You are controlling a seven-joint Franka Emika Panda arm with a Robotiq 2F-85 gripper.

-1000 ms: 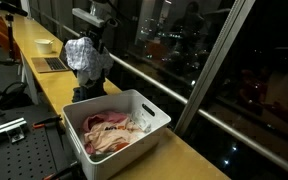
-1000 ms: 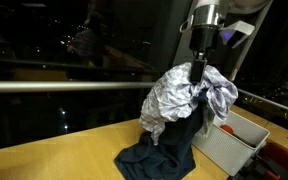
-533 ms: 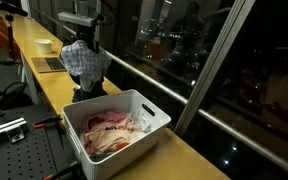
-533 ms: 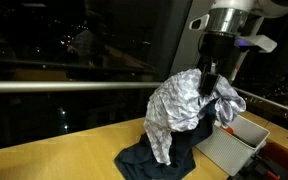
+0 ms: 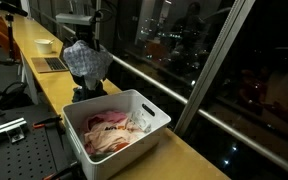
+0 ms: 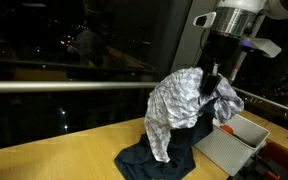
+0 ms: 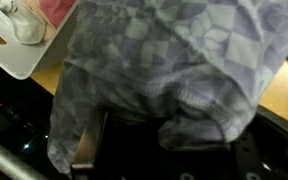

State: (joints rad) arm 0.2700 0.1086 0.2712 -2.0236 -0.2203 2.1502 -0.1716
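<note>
Gripper (image 6: pixel 212 78) clamped on checked cloth (image 6: pixel 179 105), fingertips buried in folds, dark garment (image 6: pixel 149 162) half covered beneath

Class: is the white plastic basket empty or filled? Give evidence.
Partly filled: crumpled pink and white cloths lie inside the white plastic basket, below its rim.

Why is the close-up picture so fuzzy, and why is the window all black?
Wrist view: the checked cloth fills the picture from very close, so it blurs. In both exterior views it is dark outside the window, with small lights.
</note>
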